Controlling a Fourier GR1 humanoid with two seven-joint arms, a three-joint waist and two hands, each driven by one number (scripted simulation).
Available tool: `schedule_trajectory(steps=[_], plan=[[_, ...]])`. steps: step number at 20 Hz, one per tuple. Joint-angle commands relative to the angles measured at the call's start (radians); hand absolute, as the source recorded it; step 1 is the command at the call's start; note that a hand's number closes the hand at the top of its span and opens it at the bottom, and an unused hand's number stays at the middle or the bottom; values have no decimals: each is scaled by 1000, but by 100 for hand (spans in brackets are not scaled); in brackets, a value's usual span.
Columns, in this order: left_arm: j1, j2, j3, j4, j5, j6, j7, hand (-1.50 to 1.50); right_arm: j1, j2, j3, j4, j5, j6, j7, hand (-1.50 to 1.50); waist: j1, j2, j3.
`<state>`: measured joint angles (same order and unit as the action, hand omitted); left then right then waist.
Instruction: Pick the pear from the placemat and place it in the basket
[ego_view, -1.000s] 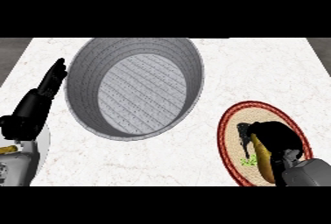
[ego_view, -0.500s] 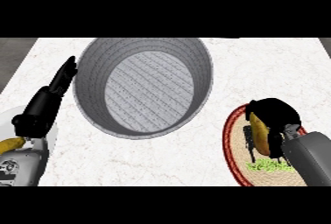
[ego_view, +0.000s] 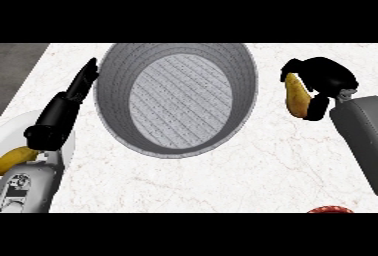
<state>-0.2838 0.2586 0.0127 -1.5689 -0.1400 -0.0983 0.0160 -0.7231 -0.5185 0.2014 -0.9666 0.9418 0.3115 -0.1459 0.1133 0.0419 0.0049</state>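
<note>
1. The grey basket (ego_view: 177, 97) serves as the landmark here: a large round container with ribbed walls and a lighter woven floor, standing on the white marble counter (ego_view: 244, 175) a little left of the middle of the head view.
2. Far left of the basket, at the counter's corner, lies a strip of darker grey surface (ego_view: 18, 65).
3. Left of the basket and lower down, a white plate (ego_view: 22, 125) shows partly behind the left arm, and a yellow object (ego_view: 16, 157) lies on it; what it is I cannot tell.
4. The left hand (ego_view: 63, 112) stands just beside the basket's left wall, its black fingers straight and pointing up along the rim, holding nothing. It appears close to the wall, though whether it touches is unclear.
5. The basket's inside holds nothing visible but its own ribbed floor.
6. Right of the basket, near its upper right rim but apart from it, the right hand (ego_view: 325, 80) is curled around the pear (ego_view: 297, 97). The pear is yellow-brown and hangs upright, with the fingers wrapped over its top and right side.
7. The pear is above the bare counter, outside the basket.
8. Below the right hand, well right of the basket, a sliver of the red-edged placemat (ego_view: 331, 210) peeks in at the lower edge.
</note>
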Motion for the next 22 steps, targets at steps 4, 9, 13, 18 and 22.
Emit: schedule_trajectory(steps=[4, 9, 13, 18, 22], plan=[[4, 16, 16, -5, 15, -16, 10, 0, -157, 73, -230, 150, -175, -210, -157, 150, -12, -11, 2], [18, 13, 25, 14, 10, -8, -21, 0, -333, 111, -397, 216, -407, -73, -266, 150, -17, -16, -2], [4, 9, 32, 43, -5, 8, -16, 0, -508, 131, -415, 288, -442, -13, -275, 150, -50, -25, -5], [-1, 29, 47, 18, 11, -13, 22, 0, -719, 139, -435, 386, -487, 110, -215, 150, -54, -31, -6], [88, 1, 32, -8, -22, 21, -17, 0, -793, 168, -430, 422, -506, 186, -161, 150, -78, -38, -6]])
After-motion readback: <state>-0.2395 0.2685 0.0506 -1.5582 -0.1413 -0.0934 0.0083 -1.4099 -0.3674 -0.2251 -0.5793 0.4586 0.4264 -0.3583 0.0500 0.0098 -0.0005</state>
